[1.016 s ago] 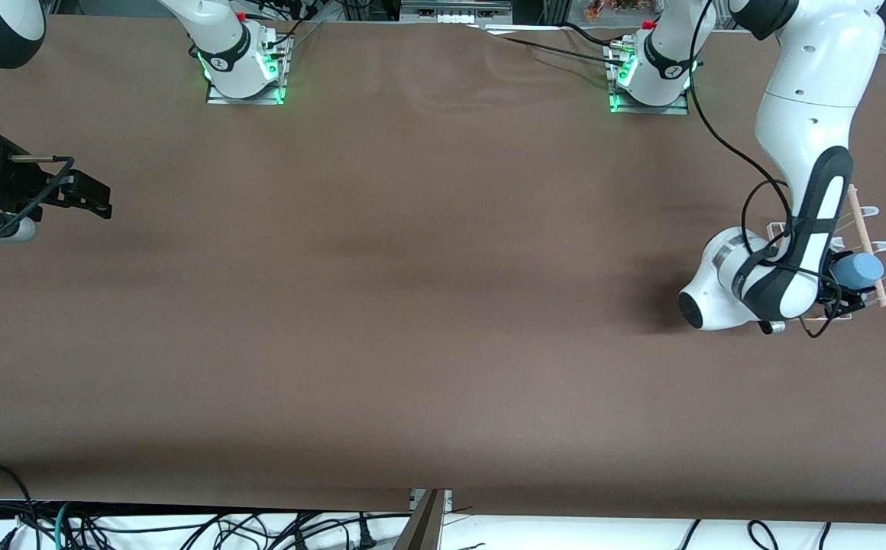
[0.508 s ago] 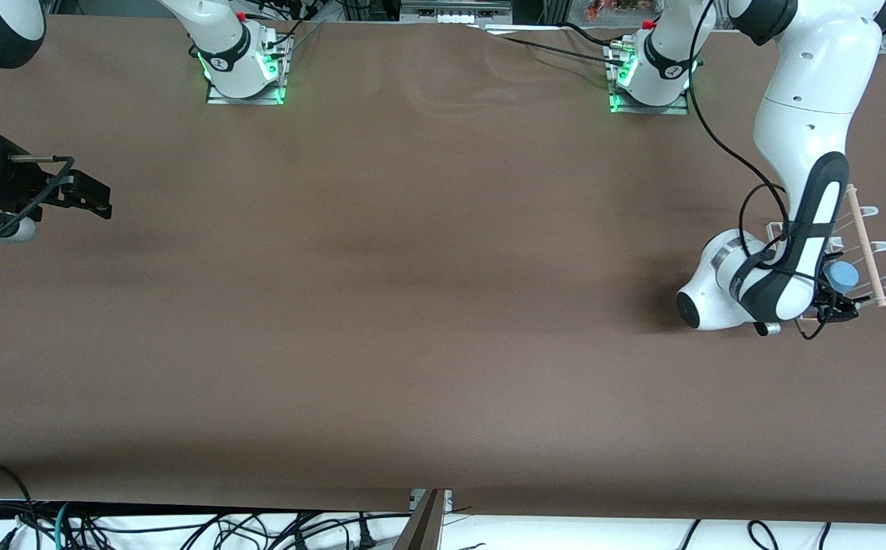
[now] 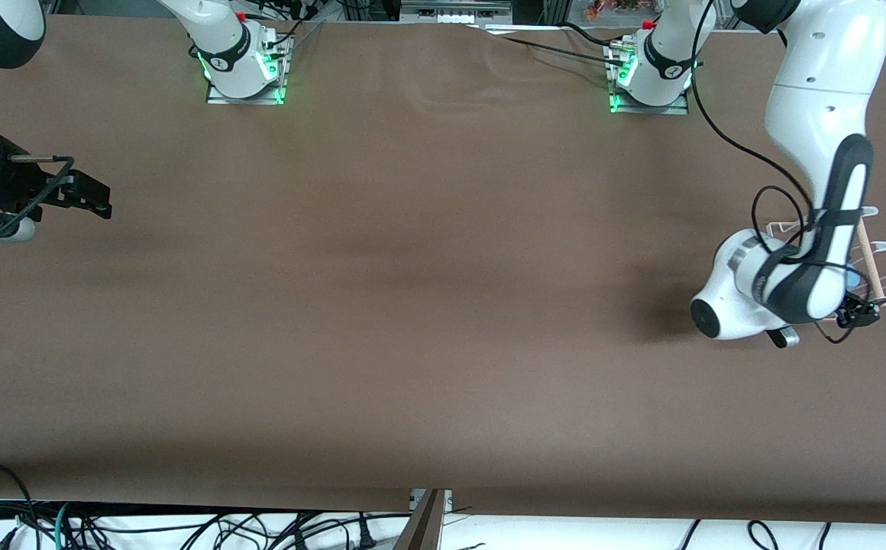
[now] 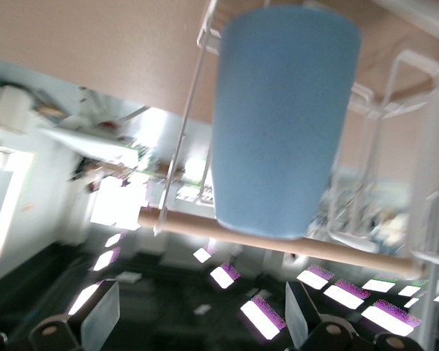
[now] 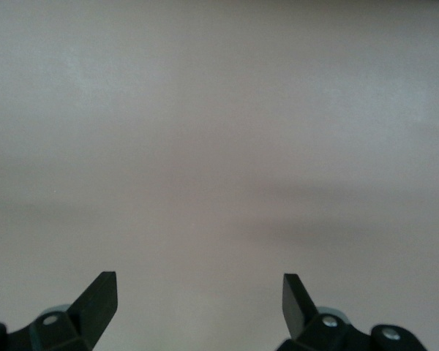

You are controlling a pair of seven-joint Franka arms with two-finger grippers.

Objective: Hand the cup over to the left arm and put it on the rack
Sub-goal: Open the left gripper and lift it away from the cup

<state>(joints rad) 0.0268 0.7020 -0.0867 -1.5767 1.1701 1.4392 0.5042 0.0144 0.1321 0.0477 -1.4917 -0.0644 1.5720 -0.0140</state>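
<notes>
The light-blue cup [image 4: 282, 124] sits on the wire rack [image 4: 410, 110] with its wide end toward the table, by the wooden dowel [image 4: 205, 225]. In the front view only a sliver of the cup [image 3: 853, 279] shows past the left arm's wrist, on the rack [image 3: 877, 247] at the left arm's end of the table. My left gripper [image 4: 201, 322] is open and empty, a short way off the cup and not touching it; in the front view it [image 3: 860, 315] is at the rack's nearer end. My right gripper [image 3: 88, 200] waits open and empty over bare table [image 5: 197, 300].
The brown table [image 3: 428, 290] lies between the two arms. The left arm's cable [image 3: 764, 206] loops over the rack. The table's end edge is just past the rack.
My left gripper let go of the cup on the rack and drew back a little. The right arm has not moved.
</notes>
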